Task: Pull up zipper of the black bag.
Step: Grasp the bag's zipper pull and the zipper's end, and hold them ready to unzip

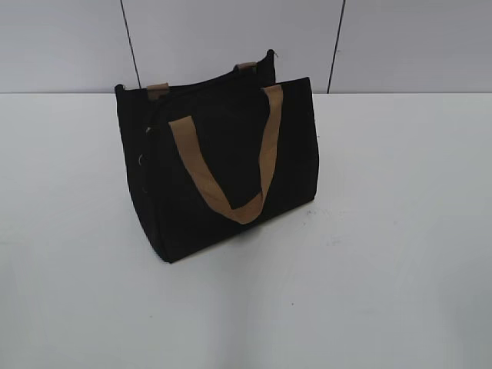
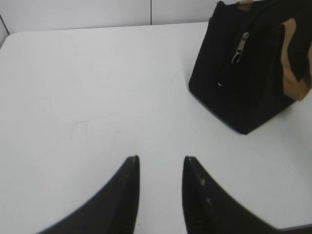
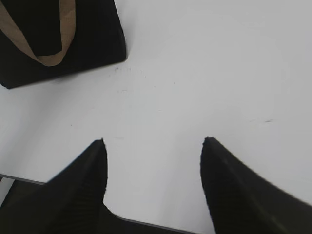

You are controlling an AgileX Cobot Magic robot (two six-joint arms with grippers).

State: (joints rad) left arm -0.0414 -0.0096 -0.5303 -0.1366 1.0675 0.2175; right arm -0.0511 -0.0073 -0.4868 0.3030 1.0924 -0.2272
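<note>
Exterior view: black bag (image 1: 223,165) upright on white table (image 1: 400,254), left of centre, near back wall (image 1: 231,38). Front tan handle (image 1: 231,165) hangs down over front face; rear handle (image 1: 246,68) shows at top edge. No arms in this view.

Left wrist view: left gripper (image 2: 161,163) over bare table, fingers slightly apart, holding nothing, well apart from bag. Zipper (image 2: 240,47) with silver pull on bag's end face, near top.

Right wrist view: right gripper (image 3: 153,141) wide apart, empty, above table near front edge; bag corner at upper left.

Upright black bag (image 1: 223,165) on white table, silver-pulled zipper (image 2: 240,48) on its end.
</note>
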